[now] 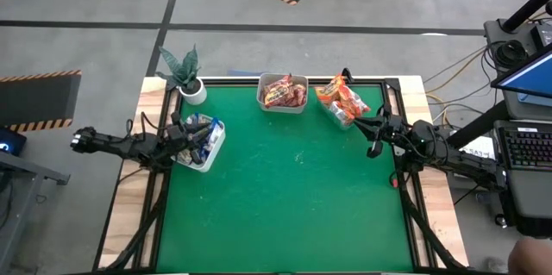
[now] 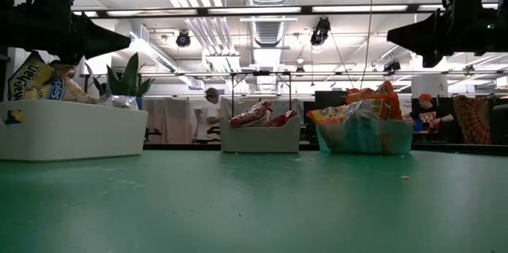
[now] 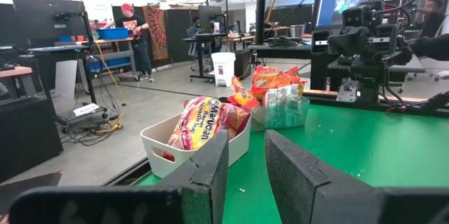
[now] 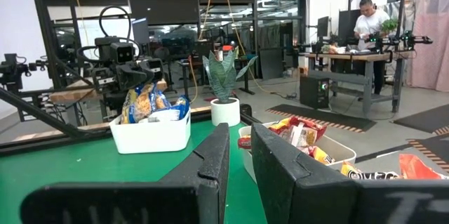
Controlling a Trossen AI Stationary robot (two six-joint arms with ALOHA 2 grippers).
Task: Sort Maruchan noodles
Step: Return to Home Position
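Note:
The Maruchan noodles lie in three tubs along the green table's far half. Blue-and-white packets fill a white tub at the left. Dark red packets sit in a white tub at the far middle. Orange packets fill a clear tub at the far right. My left gripper hangs level above the left edge, over the tub of blue packets, open with a small gap and nothing in it. My right gripper hangs level above the right edge near the orange tub, its fingers all but together, holding nothing.
A potted plant stands at the table's far left corner. The green mat's middle and near half lie bare. Desks, screens and people show in the room beyond the table.

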